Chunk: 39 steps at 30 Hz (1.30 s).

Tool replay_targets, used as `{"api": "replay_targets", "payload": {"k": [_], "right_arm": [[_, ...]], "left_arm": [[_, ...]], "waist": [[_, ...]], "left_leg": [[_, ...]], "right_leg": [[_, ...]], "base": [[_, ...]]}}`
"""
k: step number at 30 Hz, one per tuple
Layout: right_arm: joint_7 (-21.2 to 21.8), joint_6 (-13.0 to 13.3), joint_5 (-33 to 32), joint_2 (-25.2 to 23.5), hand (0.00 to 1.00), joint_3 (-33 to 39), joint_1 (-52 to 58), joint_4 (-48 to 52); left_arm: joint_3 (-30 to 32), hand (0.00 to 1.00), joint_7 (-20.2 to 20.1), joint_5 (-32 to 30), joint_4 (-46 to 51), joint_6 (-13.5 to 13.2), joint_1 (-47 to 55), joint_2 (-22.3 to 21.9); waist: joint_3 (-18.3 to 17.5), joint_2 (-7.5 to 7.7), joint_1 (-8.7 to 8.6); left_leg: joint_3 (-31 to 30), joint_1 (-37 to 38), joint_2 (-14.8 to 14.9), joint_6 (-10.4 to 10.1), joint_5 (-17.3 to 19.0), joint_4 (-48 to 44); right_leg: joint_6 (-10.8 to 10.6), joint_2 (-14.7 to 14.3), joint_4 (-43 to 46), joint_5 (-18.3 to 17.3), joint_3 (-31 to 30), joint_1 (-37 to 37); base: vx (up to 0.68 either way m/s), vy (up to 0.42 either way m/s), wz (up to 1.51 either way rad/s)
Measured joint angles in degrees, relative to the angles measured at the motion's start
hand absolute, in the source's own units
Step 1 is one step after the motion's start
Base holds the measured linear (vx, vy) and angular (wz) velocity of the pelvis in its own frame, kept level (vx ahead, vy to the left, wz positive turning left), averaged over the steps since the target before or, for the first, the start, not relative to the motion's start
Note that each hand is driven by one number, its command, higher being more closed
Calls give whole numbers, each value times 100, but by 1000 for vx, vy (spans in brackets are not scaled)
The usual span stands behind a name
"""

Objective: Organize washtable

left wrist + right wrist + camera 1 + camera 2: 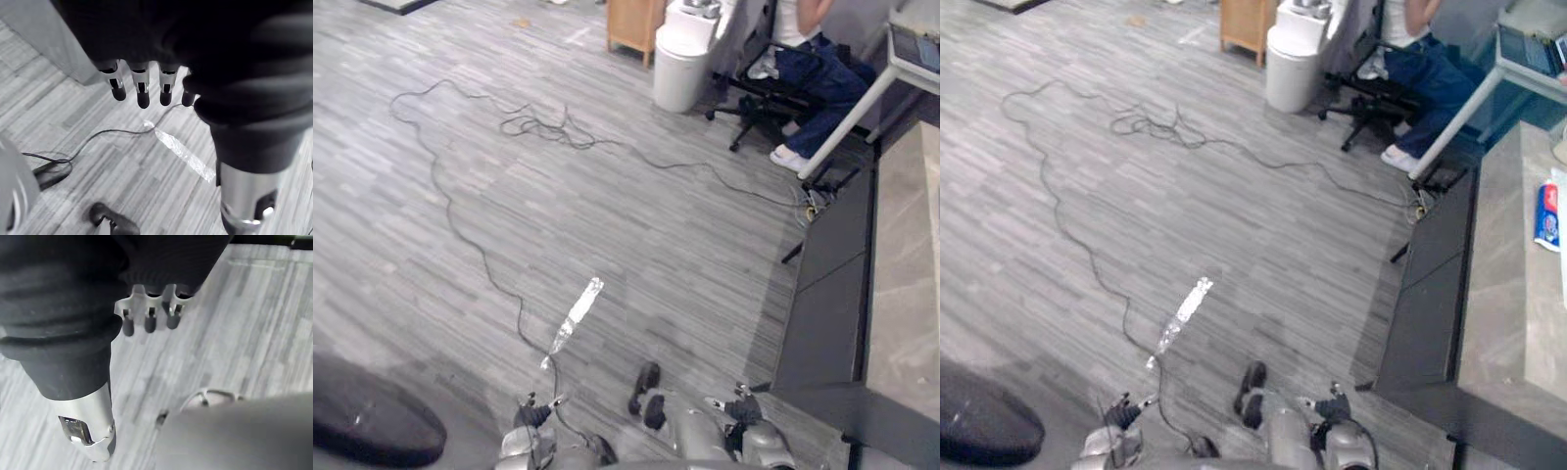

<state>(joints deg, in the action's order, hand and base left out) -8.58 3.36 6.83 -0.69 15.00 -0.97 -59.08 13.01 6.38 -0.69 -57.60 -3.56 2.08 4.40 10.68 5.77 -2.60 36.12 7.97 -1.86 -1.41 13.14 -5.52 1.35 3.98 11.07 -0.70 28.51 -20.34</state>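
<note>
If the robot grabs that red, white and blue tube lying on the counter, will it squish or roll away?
The tube looks like a soft squeeze tube, so a hard pinch would probably dent it. It lies flat on the counter, so it likely won't roll. It looks small, so probably light.

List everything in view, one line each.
washtable: one, grey top with dark front, right edge
toothpaste tube: one, blue, red and white, lying on the washtable top
tape strip: one, silvery, on the floor ahead
bin: one, white, far side
cabinet: one, wooden, beside the bin
office chair: one, black, far right
person: one, dark blue trousers, seated on the chair
desk: one, white, top right
left robot hand: one, silver with dark tips, open above the floor
right robot hand: one, same colours, open above the floor
</note>
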Motion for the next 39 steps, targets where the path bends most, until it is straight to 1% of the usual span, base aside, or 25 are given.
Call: {"api": "replay_targets", "payload": {"k": [2, 3, 4, 5, 6, 8, 10, 13, 16, 17, 18, 19, 21, 23, 24, 26, 28, 30, 31, 33, 34, 35, 36, 37, 39], "right_arm": [[-4, -16, 2, 13, 0, 303, 112, 197], [-3, -12, 2, 22, 0, 370, 148, 276], [-2, -17, 8, 15, 0, 393, 204, 450], [-4, -32, 12, -25, 0, 344, 223, 534], [-15, -55, 0, -113, 0, 194, 273, 701], [-16, -73, -7, -182, 0, 167, 272, 788], [-15, -133, -16, -211, 0, 62, 286, 849], [-17, -151, -11, -156, 0, -24, 324, 899], [-25, -145, 22, 62, 0, -11, 273, 805], [-26, -142, 54, 98, 0, -16, 262, 761], [-20, -149, 55, 123, 0, -25, 274, 534], [-21, -147, 61, 148, 0, -22, 303, 508], [-12, -135, 77, 56, 0, -40, 278, 403], [-13, -140, 104, 48, 0, -86, 210, 284], [-12, -134, 104, 60, 0, -142, 176, 234], [-5, -115, 103, 183, 0, -419, 117, 181], [-6, -92, 103, 280, 0, -446, 98, 204], [-10, -99, 41, 374, 0, -380, -3, 221], [-19, -96, 52, 429, 0, -390, -107, 261], [-25, -99, 52, 429, 0, -368, -107, 253], [-26, -105, 57, 428, 0, -318, -8, 260], [-24, -109, 52, 440, 0, -186, 60, 272], [-29, -127, 57, 413, 0, 35, 101, 330], [-23, -133, 59, 392, 0, 86, 149, 388], [-23, -147, 60, 297, 0, 50, 186, 524]], "left_arm": [[14, 0, -22, -68, -1, -1, 0, -160], [24, 0, -24, -131, 2, 0, 12, -210], [26, 0, -28, -181, 13, 5, 17, -269], [82, 0, -27, -227, 24, 14, 14, -324], [289, 0, -21, -225, 127, 36, 133, -339], [289, 0, -14, -222, 212, 41, 143, -410], [281, 0, -18, -218, 309, 31, 146, -401], [297, 0, -11, -105, 432, -36, 162, -459], [337, 0, -2, 22, 461, -119, 194, -533], [342, 0, -2, 46, 455, -134, 204, -541], [366, 0, -3, 112, 353, -140, 235, -539], [384, 0, -5, 115, 337, -134, 252, -546], [490, 0, 1, 117, 286, -132, 226, -440], [460, 0, 0, 115, 49, -64, 103, -339], [456, 0, 5, 116, -8, -58, 105, -314], [228, 0, 17, 115, -166, -2, 17, -208], [34, 0, 17, 110, -172, -3, -241, -126], [-6, 0, 19, 103, -266, -1, -670, -68], [-11, 0, 14, 99, -336, 7, -838, -44], [-46, 0, -9, 53, -362, -6, -898, -16], [-135, 0, -14, -5, -358, -2, -867, -11], [-145, 0, -23, -20, -367, -4, -828, -63], [-138, 0, -62, -129, -361, 5, -760, -166], [-132, 0, -76, -161, -346, 13, -711, -206], [-93, 0, -112, -233, -317, 55, -488, -302]], "waist": [[30, -123, -12], [20, -216, -8], [15, -329, -31], [25, -355, -21], [37, -437, 87], [67, -483, 159], [73, -464, 224], [69, -474, 376], [11, -596, 522], [-1, -611, 524], [-181, -599, 532], [-236, -575, 520], [-327, -327, 509], [-298, -369, 519], [-264, -435, 525], [-219, -683, 485], [-159, -793, 358], [39, -800, 332], [155, -862, 268], [183, -760, 112], [143, -544, 20], [174, -605, 20], [166, -656, 29], [163, -651, 49], [168, -683, 79]], "left_leg": [[-61, 415, 1, -176, 106, 61], [-70, 453, 90, -260, 135, -31], [-71, 333, 359, -524, 300, -711], [-79, 77, 700, -568, 338, -1690], [-357, -560, 1474, -428, 244, -3903], [-586, -929, 1804, -268, 370, -4832], [-722, -1324, 1895, -116, 461, -4850], [-1093, -1966, 1746, -95, 474, -3991], [-2146, -2443, 1238, -595, 103, -1660], [-2282, -2467, 1194, -605, -18, -1338], [-2494, -2354, 1009, -183, -799, -1145], [-2401, -2321, 996, 6, -1003, -1184], [-1756, -2236, 1019, 221, -615, -1488], [-1213, -1802, 1118, 356, -512, -1438], [-1156, -1624, 1121, 356, -512, -1345], [-1031, -875, 1116, 348, -505, -669], [-981, -613, 1076, 284, -412, -225], [-921, -316, 1054, 170, -205, 93], [-822, -177, 1085, 117, -170, 180], [-800, 68, 956, 33, -129, 243], [-869, 337, 824, -189, -4, 234], [-941, 529, 866, -356, 104, 185], [-925, 365, 1113, -481, 151, -599], [-925, 231, 1236, -497, 156, -1117], [-931, -240, 1809, -559, 140, -2968]], "right_leg": [[877, -27, 321, 228, -37, 118], [899, -65, 473, 75, -32, 119], [889, -145, 618, -129, -68, 239], [902, -257, 606, -236, -158, 377], [929, -600, 488, -424, -550, 801], [974, -767, 532, -652, -898, 1098], [925, -810, 524, -890, -1348, 1424], [803, -806, 368, -1061, -2140, 1847], [469, -703, 158, -1242, -3088, 2131], [361, -690, 146, -1288, -3251, 2175], [-7, -560, 201, -1459, -3715, 2235], [-143, -474, 293, -1516, -3727, 2208], [-434, -218, 813, -1524, -3593, 1826], [-869, -57, 1301, -1211, -3217, 1513], [-857, -14, 1434, -1226, -3040, 1449], [-618, -34, 1550, -1397, -2233, 1189], [-571, -169, 1462, -1407, -1802, 793], [-319, -332, 1470, -1328, -1367, 289], [-89, -444, 1046, -1085, -957, 82], [17, -476, 191, -452, -526, 32], [107, -404, -171, -118, -563, 130], [661, -380, 83, 172, -520, 212], [633, -358, 543, -253, -481, 222], [650, -365, 635, -394, -490, 287], [720, -615, 516, -590, -667, 767]], "base": [[505, 10, 0], [547, -28, -10], [423, -53, -21], [660, -108, -88], [639, -61, -111], [486, 12, -114], [438, 105, -118], [348, 136, -128], [369, 270, -149], [652, 533, -187], [554, 428, -154], [577, 436, -159], [446, 323, -138], [382, 309, -163], [283, 229, -174], [287, 162, -154], [246, 79, -84], [243, 56, -68], [265, 25, -38], [448, -58, 4], [478, -118, 40], [565, -173, 44], [449, -169, 25], [450, -189, 4], [441, -181, -44]]}}
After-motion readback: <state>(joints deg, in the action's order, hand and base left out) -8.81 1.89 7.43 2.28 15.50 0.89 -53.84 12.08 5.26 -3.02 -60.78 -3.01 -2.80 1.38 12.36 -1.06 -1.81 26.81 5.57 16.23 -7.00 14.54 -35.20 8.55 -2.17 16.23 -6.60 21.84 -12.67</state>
